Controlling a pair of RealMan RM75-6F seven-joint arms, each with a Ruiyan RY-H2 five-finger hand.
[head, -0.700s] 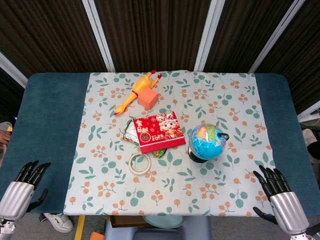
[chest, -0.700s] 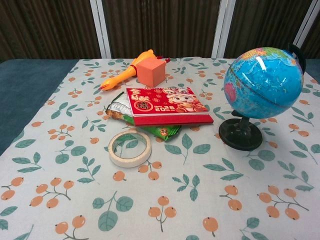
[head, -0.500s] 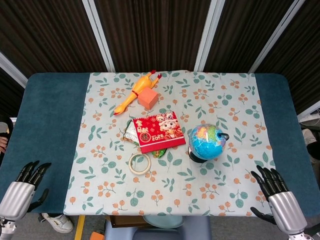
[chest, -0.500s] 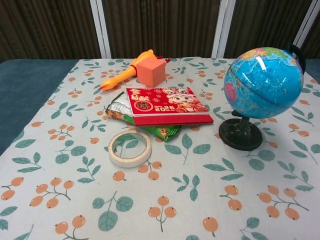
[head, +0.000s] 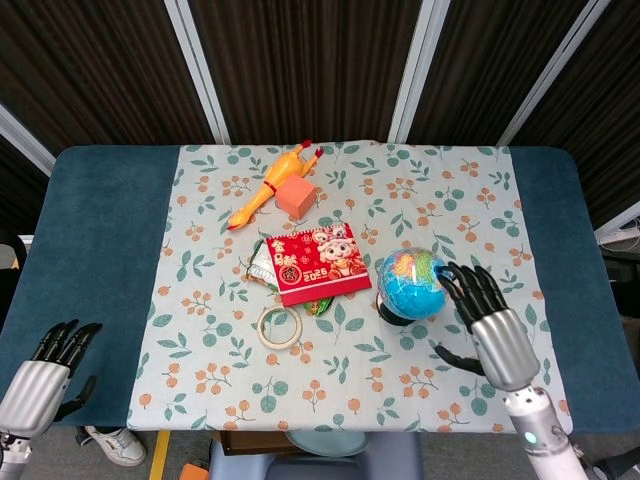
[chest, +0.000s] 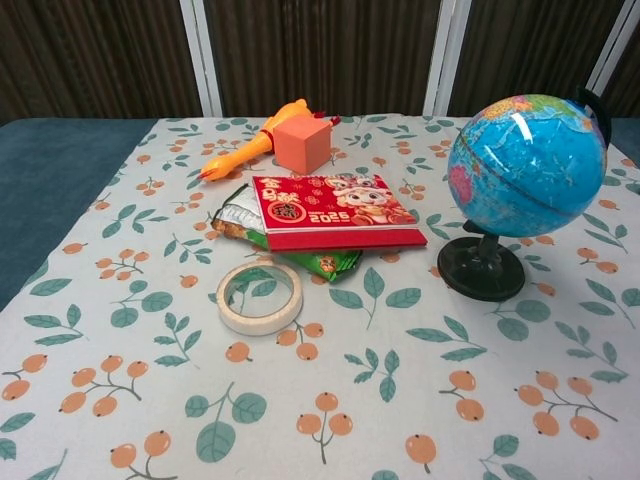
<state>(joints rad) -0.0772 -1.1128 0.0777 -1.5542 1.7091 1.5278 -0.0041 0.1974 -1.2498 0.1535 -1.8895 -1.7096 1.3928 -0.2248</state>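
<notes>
Two views differ: only the head view shows the right robot hand (head: 492, 322) and left robot hand (head: 40, 375), both empty with fingers spread. The globe (head: 410, 283) stands on the desk (head: 90, 230) just left of the right robot hand's fingertips; contact cannot be told. The chest view shows the globe's black base (chest: 481, 268), right of the red calendar (chest: 330, 210).

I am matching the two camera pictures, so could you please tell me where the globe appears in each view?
Head view: the globe stands right of centre, with the right hand open just beside it on its right.
Chest view: the globe fills the upper right, on its black stand; no hand shows.
Shared landmark: the red calendar lies directly left of the globe in both.
</notes>
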